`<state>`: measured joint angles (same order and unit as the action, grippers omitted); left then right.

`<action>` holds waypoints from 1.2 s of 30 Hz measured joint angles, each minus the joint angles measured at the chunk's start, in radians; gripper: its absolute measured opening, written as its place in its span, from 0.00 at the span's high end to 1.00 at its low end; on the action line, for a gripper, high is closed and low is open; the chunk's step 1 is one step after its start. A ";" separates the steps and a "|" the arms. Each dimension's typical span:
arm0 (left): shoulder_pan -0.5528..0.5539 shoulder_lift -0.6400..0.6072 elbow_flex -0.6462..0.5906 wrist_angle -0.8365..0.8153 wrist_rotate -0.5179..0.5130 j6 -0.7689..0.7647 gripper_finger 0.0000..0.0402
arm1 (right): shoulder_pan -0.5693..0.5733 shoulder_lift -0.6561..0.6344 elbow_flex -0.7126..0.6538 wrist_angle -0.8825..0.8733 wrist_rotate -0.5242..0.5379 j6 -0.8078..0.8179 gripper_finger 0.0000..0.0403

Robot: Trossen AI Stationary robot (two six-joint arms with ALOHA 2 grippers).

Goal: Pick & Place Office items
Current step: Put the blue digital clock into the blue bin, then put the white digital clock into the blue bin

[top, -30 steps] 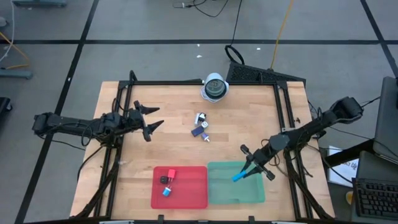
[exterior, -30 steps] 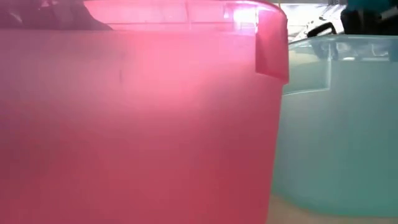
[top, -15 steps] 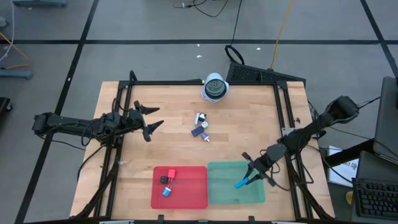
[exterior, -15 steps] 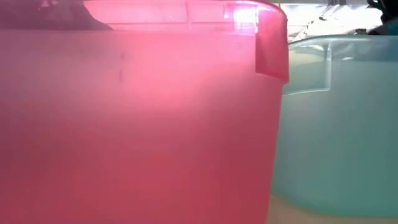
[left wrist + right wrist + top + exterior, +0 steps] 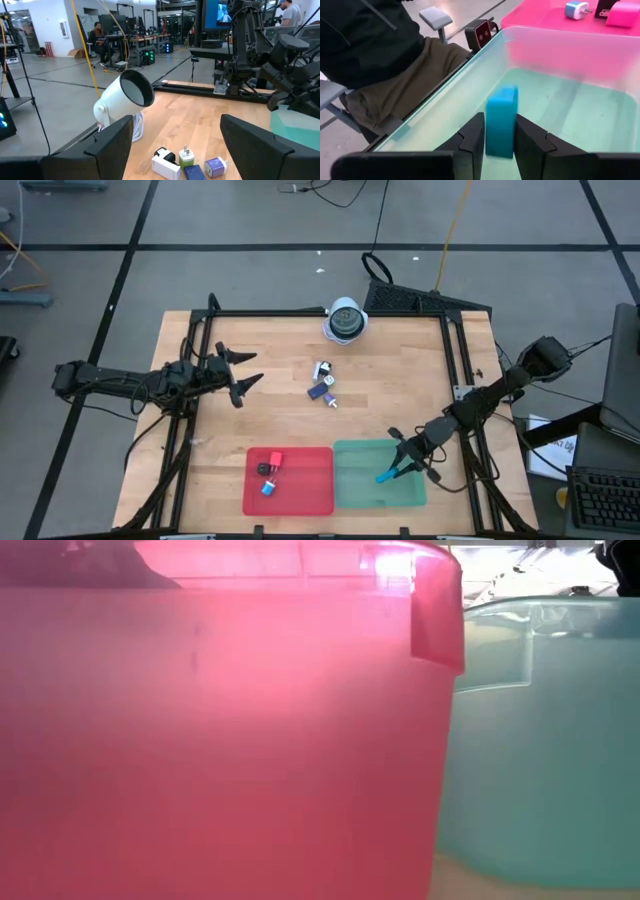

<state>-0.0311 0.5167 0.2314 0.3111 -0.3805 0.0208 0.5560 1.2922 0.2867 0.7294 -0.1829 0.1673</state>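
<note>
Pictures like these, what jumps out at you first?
The right gripper dips into the green tray at the table's near edge, with a bright blue piece between its fingers. Beside it sits the red tray with three small pieces, and the left gripper waits open at the table's left.

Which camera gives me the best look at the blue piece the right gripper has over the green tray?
The right wrist view: the blue piece fills the gap between the right gripper's fingers, above the green tray. The high view shows a small sliver. Low and left wrist views don't show it.
</note>
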 joint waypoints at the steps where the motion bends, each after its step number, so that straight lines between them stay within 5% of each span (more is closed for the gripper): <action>1: 0.000 0.000 0.000 0.000 0.000 0.000 0.26 | 0.000 0.000 0.000 0.001 0.000 0.000 0.79; 16: 0.000 0.000 0.000 0.000 0.001 -0.035 0.26 | -0.032 -0.053 0.000 0.072 0.002 0.026 0.78; 25: 0.000 0.000 0.000 0.004 0.005 -0.234 0.26 | -0.170 -0.180 0.000 0.156 0.014 -0.055 0.78; 36: 0.000 0.000 0.000 0.007 -0.012 -0.319 0.26 | -0.380 -0.345 0.000 0.179 0.365 -0.119 0.78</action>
<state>-0.0315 0.5171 0.2314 0.3180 -0.3925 -0.2977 0.1758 0.9475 0.2871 0.9081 0.1825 0.0485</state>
